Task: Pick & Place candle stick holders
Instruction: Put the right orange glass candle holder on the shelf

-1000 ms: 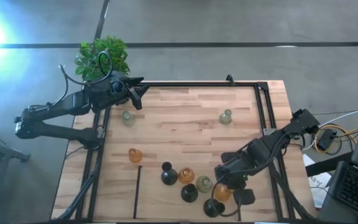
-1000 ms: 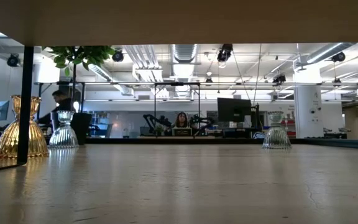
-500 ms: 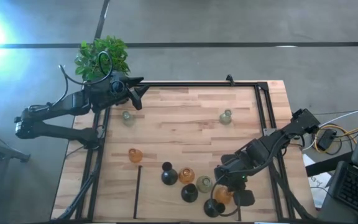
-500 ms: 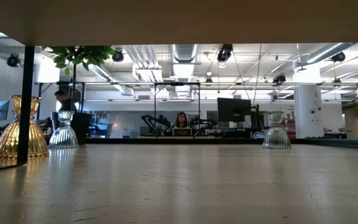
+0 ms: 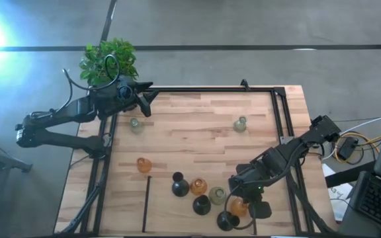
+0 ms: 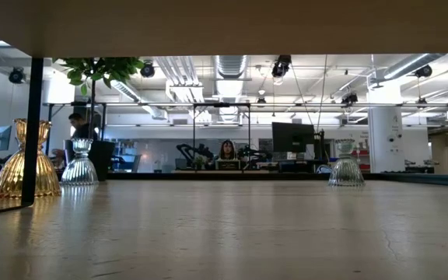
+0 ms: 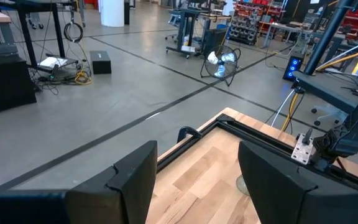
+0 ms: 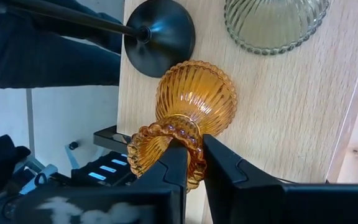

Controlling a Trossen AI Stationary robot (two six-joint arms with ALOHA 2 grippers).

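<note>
Several candle stick holders stand clustered at the table's near right: black [image 5: 179, 186], amber [image 5: 198, 187], pale green [image 5: 217, 195], black [image 5: 201, 205] and black [image 5: 226, 221]. My right gripper [image 5: 241, 198] is over this cluster, shut on another amber holder [image 8: 195, 99]. Three more stand apart on their bulb bases: amber [image 5: 143, 164], pale green [image 5: 136, 124] and pale green [image 5: 241, 124]. My left gripper [image 5: 145, 96] waits open at the far left corner, its fingers [image 7: 135, 180] holding nothing. My right gripper pinches the amber holder's beaded top rim [image 8: 180, 135] between its two fingers [image 8: 224, 167]. The fingers slant down on it from above. The bulb base [image 8: 197, 93] points away from the gripper toward the table; whether it rests there I cannot tell.
A black pot with a green plant [image 5: 108, 61] sits beyond the far left corner. A black frame rail [image 5: 204, 89] runs along the far edge and down both sides. A black strip [image 5: 146, 201] lies near the front left. The table's middle [image 5: 190, 142] is bare wood.
</note>
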